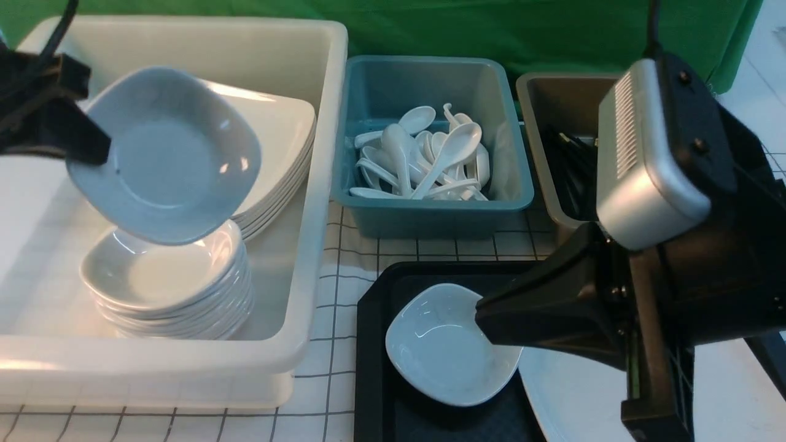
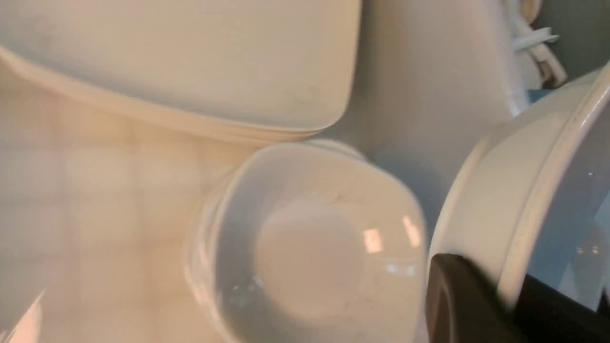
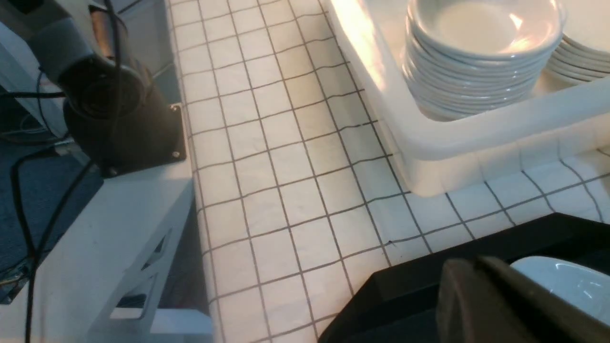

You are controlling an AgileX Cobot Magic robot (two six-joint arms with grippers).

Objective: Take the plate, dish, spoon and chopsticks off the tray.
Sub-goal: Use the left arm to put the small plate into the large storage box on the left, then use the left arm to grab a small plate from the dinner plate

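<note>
This looks like a robotics lab dressed up as a canteen dish-return station, not a working kitchen. A green cloth [image 1: 491,31] hangs as a backdrop and the table wears a white grid-printed cover [image 3: 286,166]. Crockery is sorted by kind: a white tub [image 1: 319,184] holds stacked small dishes [image 1: 172,294] and plates [image 1: 282,141], a teal bin [image 1: 430,218] white spoons [image 1: 424,159], a brown bin [image 1: 552,110] black chopsticks [image 1: 571,166], near a black tray [image 1: 371,344]. An arm base [image 3: 119,124] is bolted to a white bench [image 3: 119,228] amid loose cables [image 3: 28,190].

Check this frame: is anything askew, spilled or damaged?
The small dish, pinched at its rim by the left gripper, hangs steeply tilted above the stack of dishes in the white tub, not seated on it. Nothing looks spilled or broken elsewhere.
</note>
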